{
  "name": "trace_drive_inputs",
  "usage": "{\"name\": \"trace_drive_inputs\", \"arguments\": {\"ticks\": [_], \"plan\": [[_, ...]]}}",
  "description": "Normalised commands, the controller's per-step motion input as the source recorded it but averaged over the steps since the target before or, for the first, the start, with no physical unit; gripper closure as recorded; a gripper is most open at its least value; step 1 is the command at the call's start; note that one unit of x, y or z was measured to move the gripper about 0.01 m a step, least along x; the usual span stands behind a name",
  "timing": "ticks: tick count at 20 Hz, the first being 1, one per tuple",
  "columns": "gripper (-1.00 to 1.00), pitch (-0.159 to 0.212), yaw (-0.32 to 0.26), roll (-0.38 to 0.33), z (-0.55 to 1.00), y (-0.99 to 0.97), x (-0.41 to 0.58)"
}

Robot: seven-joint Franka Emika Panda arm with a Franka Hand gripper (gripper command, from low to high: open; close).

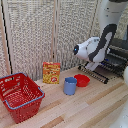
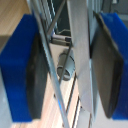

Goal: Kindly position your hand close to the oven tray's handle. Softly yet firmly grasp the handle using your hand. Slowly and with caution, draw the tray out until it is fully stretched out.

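Currently, the hand (image 2: 67,65) is gripping the handle (image 2: 80,60) of the oven tray (image 1: 102,71).

arm: 1 (image 1: 102,42) | gripper: 1 (image 1: 93,65) | oven: 1 (image 1: 118,56) | oven tray: 1 (image 1: 96,73) | red basket: 1 (image 1: 19,96) | yellow box: 1 (image 1: 51,72) | blue cup: 1 (image 1: 70,86) | red bowl: 1 (image 1: 82,80) | tabletop: 1 (image 1: 95,107)

A red basket (image 1: 20,96), blue cup (image 1: 70,86), red bowl (image 1: 82,80), yellow box (image 1: 51,72), and blue-padded claw (image 2: 70,65).
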Motion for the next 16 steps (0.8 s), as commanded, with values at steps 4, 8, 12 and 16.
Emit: {"name": "trace_drive_inputs", "arguments": {"ticks": [4, 8, 12, 16], "plan": [[1.00, -0.023, 0.000, -0.006, -0.07, 0.60, 0.039], [-1.00, 0.000, 0.054, -0.017, 0.00, 0.10, 0.206], [-1.00, 0.000, 0.035, -0.025, 0.05, 0.00, 0.242], [-1.00, -0.001, 0.036, 0.000, 0.11, 0.01, 0.205]]}}
